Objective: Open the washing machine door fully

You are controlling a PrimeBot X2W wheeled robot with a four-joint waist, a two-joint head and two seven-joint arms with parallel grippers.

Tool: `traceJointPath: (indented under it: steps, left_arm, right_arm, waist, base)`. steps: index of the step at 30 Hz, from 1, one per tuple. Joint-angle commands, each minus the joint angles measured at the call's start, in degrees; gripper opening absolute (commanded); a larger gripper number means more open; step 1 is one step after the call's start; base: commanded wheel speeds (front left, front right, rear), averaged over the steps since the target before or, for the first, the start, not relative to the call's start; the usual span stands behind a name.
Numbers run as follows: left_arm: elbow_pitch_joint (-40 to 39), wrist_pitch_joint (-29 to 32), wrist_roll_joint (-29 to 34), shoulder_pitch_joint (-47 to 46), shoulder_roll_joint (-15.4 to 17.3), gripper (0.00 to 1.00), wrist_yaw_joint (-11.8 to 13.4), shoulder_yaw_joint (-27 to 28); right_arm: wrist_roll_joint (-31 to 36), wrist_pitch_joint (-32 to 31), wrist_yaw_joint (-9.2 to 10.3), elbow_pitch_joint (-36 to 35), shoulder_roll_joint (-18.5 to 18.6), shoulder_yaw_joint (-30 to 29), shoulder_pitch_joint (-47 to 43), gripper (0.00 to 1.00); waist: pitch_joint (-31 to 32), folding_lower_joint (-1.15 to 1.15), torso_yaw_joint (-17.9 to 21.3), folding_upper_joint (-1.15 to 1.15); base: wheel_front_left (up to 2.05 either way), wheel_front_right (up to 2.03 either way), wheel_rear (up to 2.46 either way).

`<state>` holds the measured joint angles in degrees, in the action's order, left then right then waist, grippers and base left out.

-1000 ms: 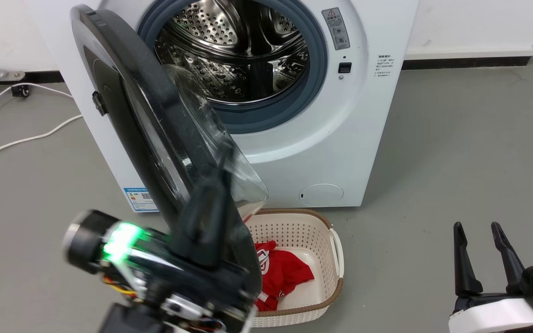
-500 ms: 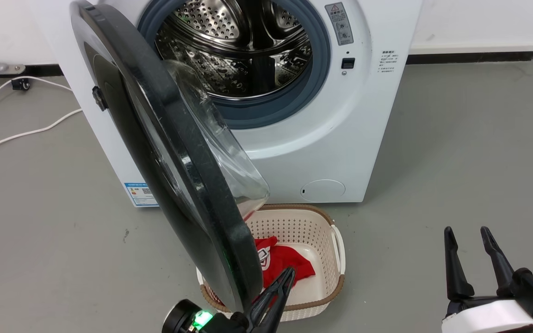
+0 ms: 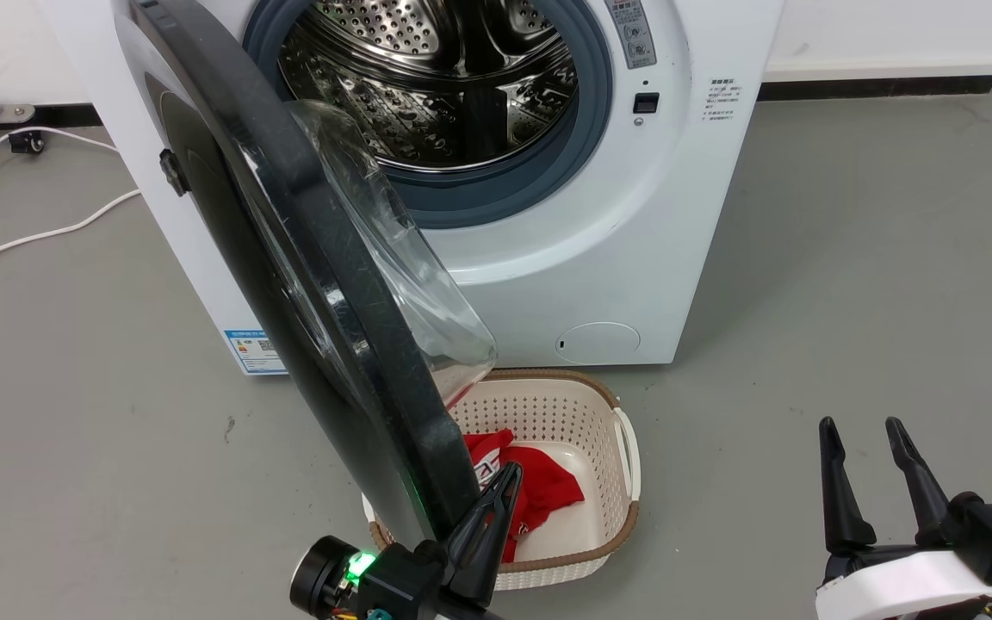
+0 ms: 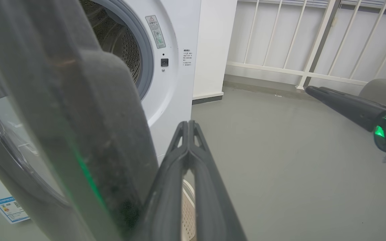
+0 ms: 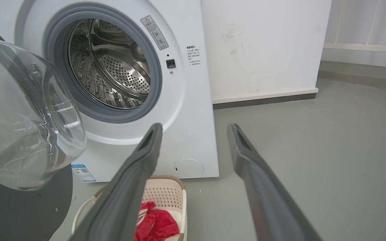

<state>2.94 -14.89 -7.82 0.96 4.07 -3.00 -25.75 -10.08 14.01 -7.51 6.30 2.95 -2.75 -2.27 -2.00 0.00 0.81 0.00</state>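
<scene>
Beside the door (image 3: 350, 319), left end effector (image 3: 509, 472) now closer.

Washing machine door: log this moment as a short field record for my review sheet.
door state: washing machine door swung out from the washing machine, drum opening exposed
left tool: shut, beside the door's lower edge; contact unclear
right tool: open, holding nothing, low right in the head view
below door: cream basket holding a red garment
</scene>
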Motion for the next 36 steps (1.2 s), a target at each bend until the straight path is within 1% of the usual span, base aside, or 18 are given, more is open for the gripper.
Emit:
traceJointPath:
  steps: [1, 8, 14, 22, 27, 32, 36]
  left_arm:
    - [0.29, -0.36, -0.50, -0.70, 0.02, 0.00, 0.54, 0.57]
    - [-1.52, -0.35, -0.13, 0.89, -0.16, 0.00, 2.16, 1.60]
    - [-3.20, -0.29, -0.12, 3.93, -0.25, 0.00, 4.15, 2.47]
    - [-6.49, -0.28, 0.00, 6.59, -0.23, 0.00, 6.24, 4.89]
    - [-9.51, -0.30, -0.07, 9.71, -0.49, 0.00, 7.77, 6.12]
    - [-10.70, -0.30, 0.18, 12.04, 0.15, 0.00, 8.96, 9.36]
    - [-11.26, -0.31, 0.20, 13.30, 0.64, 0.00, 10.02, 12.38]
  right_arm:
    - [-0.50, 0.06, 0.04, 0.33, -0.14, 0.16, 0.74, 1.00]
    - [-0.88, 0.09, 0.04, 0.78, -0.14, 0.71, 1.00, 1.00]
    - [-1.38, 0.08, 0.04, 0.81, -0.14, 0.66, 0.72, 1.00]
    - [-0.98, -0.36, 0.04, 0.73, -0.14, 0.26, 0.86, 1.00]
    - [-0.86, -0.76, 0.04, 0.40, -0.13, -0.32, -0.03, 1.00]
    - [-0.80, -1.31, 0.04, 0.28, -0.13, -0.29, -0.20, 1.00]
    - [-0.89, -1.57, 0.04, 0.26, -0.13, 0.08, -0.15, 1.00]
  waist:
    - [0.01, 0.00, -0.06, 0.00]
    - [0.18, 0.00, -0.21, 0.00]
    - [-0.20, 0.00, -2.11, 0.00]
    - [-0.50, 0.00, -6.13, 0.00]
    - [-0.46, 0.00, -9.65, 0.00]
    - [0.01, 0.00, -12.80, 0.00]
    - [0.32, 0.00, -14.37, 0.00]
  base:
    - [0.00, 0.00, 0.00]
    - [0.00, 0.00, 0.00]
    - [0.00, 0.00, 0.00]
    - [0.00, 0.00, 0.00]
    - [0.00, 0.00, 0.00]
    - [0.00, 0.00, 0.00]
    - [0.00, 0.00, 0.00]
